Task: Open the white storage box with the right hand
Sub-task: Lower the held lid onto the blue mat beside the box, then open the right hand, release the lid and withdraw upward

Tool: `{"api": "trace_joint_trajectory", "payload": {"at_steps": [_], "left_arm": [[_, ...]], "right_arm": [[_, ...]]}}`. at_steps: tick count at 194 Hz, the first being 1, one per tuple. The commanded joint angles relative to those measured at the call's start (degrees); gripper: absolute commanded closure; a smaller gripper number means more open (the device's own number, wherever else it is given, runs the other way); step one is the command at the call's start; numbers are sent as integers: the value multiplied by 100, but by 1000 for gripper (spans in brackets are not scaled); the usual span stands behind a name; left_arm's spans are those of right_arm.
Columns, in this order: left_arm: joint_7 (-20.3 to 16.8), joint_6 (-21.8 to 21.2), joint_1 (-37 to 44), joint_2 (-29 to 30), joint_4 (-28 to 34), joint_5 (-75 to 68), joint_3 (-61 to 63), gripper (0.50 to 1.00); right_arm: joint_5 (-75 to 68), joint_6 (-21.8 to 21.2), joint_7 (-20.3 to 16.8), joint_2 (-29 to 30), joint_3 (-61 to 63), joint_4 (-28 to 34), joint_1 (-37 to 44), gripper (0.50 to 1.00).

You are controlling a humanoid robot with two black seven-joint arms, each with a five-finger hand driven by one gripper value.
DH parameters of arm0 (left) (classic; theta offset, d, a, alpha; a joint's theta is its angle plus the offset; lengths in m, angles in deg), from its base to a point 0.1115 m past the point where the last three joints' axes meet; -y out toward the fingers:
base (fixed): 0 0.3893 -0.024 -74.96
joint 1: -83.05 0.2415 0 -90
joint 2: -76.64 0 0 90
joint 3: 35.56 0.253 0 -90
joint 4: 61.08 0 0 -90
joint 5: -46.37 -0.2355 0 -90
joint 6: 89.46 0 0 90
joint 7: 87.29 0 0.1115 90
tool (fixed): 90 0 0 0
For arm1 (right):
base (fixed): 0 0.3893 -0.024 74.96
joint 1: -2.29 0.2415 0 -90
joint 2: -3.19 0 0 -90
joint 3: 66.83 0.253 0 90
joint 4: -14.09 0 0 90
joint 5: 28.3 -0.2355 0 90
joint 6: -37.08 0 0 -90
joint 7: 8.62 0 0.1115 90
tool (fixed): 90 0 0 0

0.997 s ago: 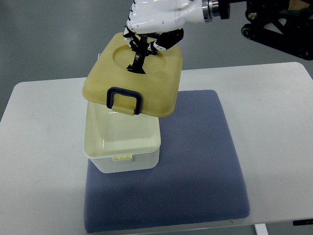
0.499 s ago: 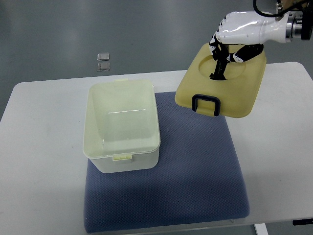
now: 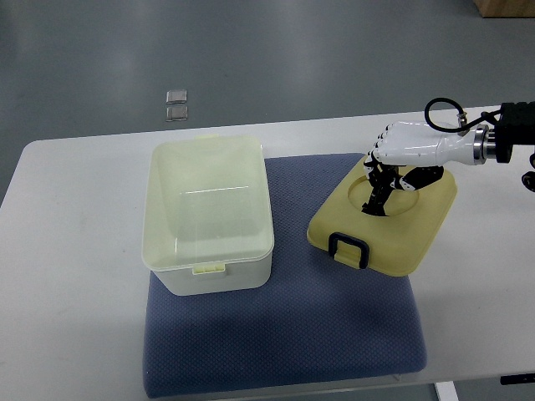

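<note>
— What's the biggest thing in view?

— The white table (image 3: 75, 251), and on it a blue mat (image 3: 334, 334) that covers the middle and near part.

— And the white storage box (image 3: 209, 219)?

— It stands on the left part of the mat, its left side reaching over the mat's edge toward the bare table. It is open — the inside shows, pale and hollow, with a small latch tab on the near rim.

— Where is the cover?

— The yellowish lid (image 3: 393, 221) is held in the air to the right of the box, well apart from it, half over the mat's right edge and half over the table. A dark handle (image 3: 349, 249) sits at its near edge.

— The right hand (image 3: 403, 154)?

— It comes in from the right edge, white shell over dark fingers (image 3: 374, 194). The fingers are curled down into the round recess in the lid's top and clamped on the lid.

— Anything smaller?

— Two small square plates (image 3: 176, 104) on the grey floor beyond the table.
</note>
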Motion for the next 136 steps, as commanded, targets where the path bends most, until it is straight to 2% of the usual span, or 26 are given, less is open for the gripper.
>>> {"api": "trace_joint_trajectory", "payload": {"at_steps": [1,64,108,109,110,111,112,113,114,115,116,117,118,119,123,131,136], "left_arm": [[1,-1,-4,0,4,1,0,500],[1,-10,5,0,4,1,-9,500],[1,-19,5,0,4,1,-9,500],[1,-19,5,0,4,1,-9,500],[1,-19,5,0,4,1,-9,500],[1,-19,5,0,4,1,-9,500],[1,-19,5,0,4,1,-9,500],[1,-19,5,0,4,1,-9,500],[1,-19,5,0,4,1,-9,500],[1,-19,5,0,13,1,-9,500],[1,-19,5,0,13,1,-9,500],[1,-19,5,0,13,1,-9,500],[1,-19,5,0,13,1,-9,500],[1,-19,5,0,13,1,-9,500],[1,-19,5,0,13,1,-9,500],[1,-19,5,0,13,1,-9,500],[1,-19,-4,0,13,1,-9,500]], "right_arm": [[-33,18,0,182,5,2,-70,1000],[-103,18,0,463,49,2,-88,1000],[-95,141,0,586,58,2,-483,1000],[-103,159,0,586,58,-7,-501,971],[-103,159,0,586,58,-7,-501,971],[-103,168,0,586,58,-7,-518,892],[-103,168,0,586,58,-7,-518,891],[-103,185,0,586,58,-7,-536,810],[-103,185,0,586,58,-7,-536,810],[-103,185,0,586,58,-7,-545,737],[-103,185,0,586,58,-7,-545,736],[-103,185,0,586,58,-7,-562,687],[-103,185,0,586,58,-7,-562,687],[-103,185,0,586,58,2,-562,646],[-103,185,0,586,58,2,-571,611],[-103,176,0,578,58,2,-571,573],[-103,176,0,569,58,2,-562,568]]}}
